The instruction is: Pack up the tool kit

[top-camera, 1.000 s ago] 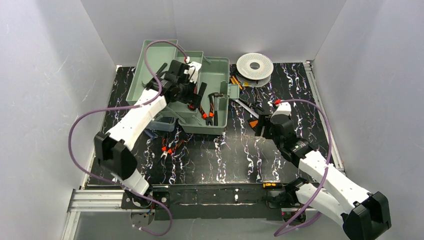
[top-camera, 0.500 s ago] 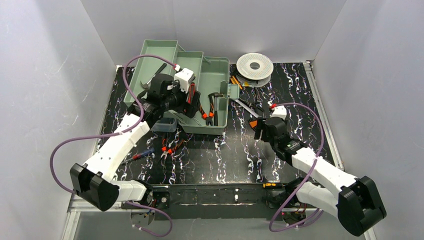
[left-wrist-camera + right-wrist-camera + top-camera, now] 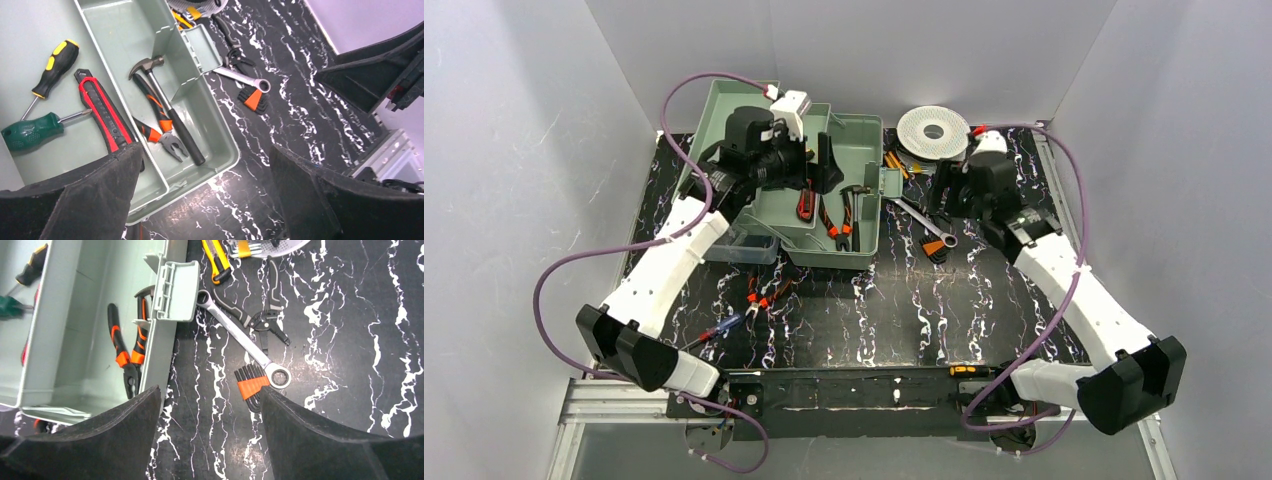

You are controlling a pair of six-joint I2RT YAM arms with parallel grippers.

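Observation:
The sage-green toolbox (image 3: 864,140) lies open at the back left. In its trays are a hammer (image 3: 165,107), orange-handled pliers (image 3: 160,125), a red knife (image 3: 102,112) and two screwdrivers (image 3: 30,132). My left gripper (image 3: 205,147) hovers open and empty above the middle of the box. To the right of the box, my right gripper (image 3: 209,389) hangs open and empty over the mat. A ratchet wrench (image 3: 240,340), an orange hex-key set (image 3: 252,385), black pliers (image 3: 270,315) and a yellow knife (image 3: 215,260) lie beneath and around it.
A white perforated spool (image 3: 934,128) stands at the back right. A clear small box (image 3: 744,245) sits against the toolbox's near left. Red-handled pliers (image 3: 764,295) and a screwdriver (image 3: 719,328) lie on the mat in front. Another screwdriver (image 3: 969,370) rests at the near edge.
My right gripper has moved away from me, from the middle of the mat to beside the spool. My left gripper has shifted toward the back above the toolbox. Both stayed open.

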